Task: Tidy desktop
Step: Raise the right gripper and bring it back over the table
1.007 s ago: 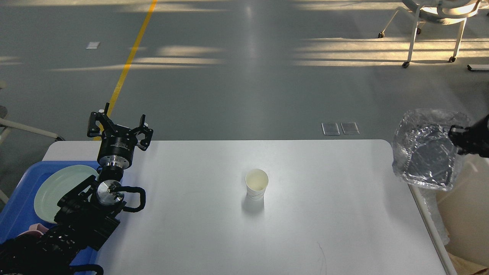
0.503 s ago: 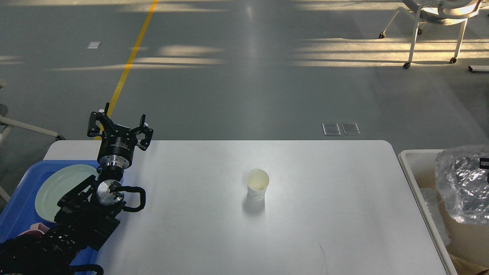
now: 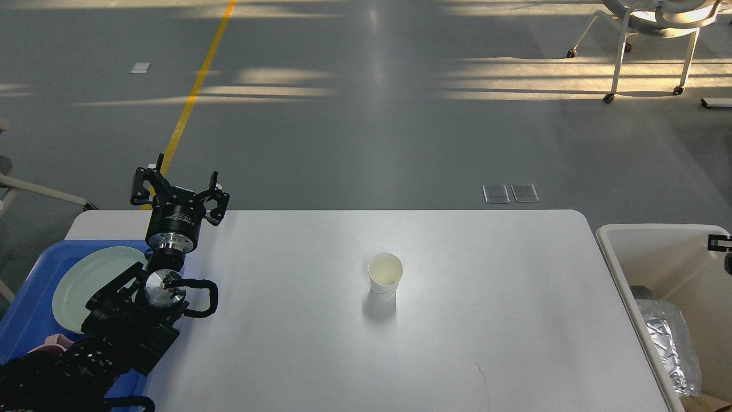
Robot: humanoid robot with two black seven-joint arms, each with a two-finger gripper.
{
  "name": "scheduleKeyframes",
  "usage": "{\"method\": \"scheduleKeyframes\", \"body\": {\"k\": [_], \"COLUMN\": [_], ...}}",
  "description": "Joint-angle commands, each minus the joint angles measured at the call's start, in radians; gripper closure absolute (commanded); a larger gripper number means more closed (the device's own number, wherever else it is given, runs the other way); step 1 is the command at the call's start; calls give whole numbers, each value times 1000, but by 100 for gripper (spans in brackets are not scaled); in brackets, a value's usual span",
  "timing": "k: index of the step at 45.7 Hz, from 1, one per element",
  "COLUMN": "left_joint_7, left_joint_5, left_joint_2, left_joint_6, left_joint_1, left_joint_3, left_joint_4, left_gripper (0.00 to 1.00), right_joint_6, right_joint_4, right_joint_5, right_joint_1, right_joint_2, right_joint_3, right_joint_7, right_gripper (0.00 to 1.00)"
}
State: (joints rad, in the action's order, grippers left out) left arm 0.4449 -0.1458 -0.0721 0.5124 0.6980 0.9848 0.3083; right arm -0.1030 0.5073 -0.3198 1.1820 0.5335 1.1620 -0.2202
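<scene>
Left gripper raised, fingers spread; right gripper barely visible, state unclear.

My large, smooth white rectangular desktop with rounded corners carries little — one small, upright cream paper cup near its middle, open end up, casting a short shadow toward me. At the left end a blue plastic tray rests on it, overhanging the edge.
</scene>
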Motion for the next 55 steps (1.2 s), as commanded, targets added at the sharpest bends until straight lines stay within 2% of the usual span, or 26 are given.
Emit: {"method": "scheduleKeyframes", "body": {"k": [1, 9, 14, 20, 21, 30, 46, 55], "left_joint_7": [0, 0, 0, 0, 0, 0, 0, 0], "left_joint_5": [0, 0, 0, 0, 0, 0, 0, 0], "left_joint_2": [0, 0, 0, 0, 0, 0, 0, 0], "left_joint_6": [0, 0, 0, 0, 0, 0, 0, 0], "left_joint_1": [0, 0, 0, 0, 0, 0, 0, 0], "left_joint_3": [0, 0, 2, 2, 2, 2, 2, 2], "left_joint_4": [0, 0, 0, 0, 0, 0, 0, 0], "left_gripper": [0, 0, 0, 0, 0, 0, 0, 0], "right_joint_6": [-24, -165, -289, -481, -548, -857, -857, -857], "right_joint_4": [146, 407, 514, 574, 591, 634, 658, 658], "right_joint_5": [21, 42, 106, 203, 229, 304, 430, 441], "right_joint_1": [138, 424, 566, 708, 749, 930, 1143, 1154], "right_joint_2": [16, 46, 48, 40, 40, 40, 48, 40], "right_joint_3": [-42, -64, -93, -140, -162, -283, -492, -524], "right_joint_7": [-2, -2, -2, -2, -2, -2, -2, 1], "right_gripper": [1, 1, 1, 2, 2, 2, 0, 0]}}
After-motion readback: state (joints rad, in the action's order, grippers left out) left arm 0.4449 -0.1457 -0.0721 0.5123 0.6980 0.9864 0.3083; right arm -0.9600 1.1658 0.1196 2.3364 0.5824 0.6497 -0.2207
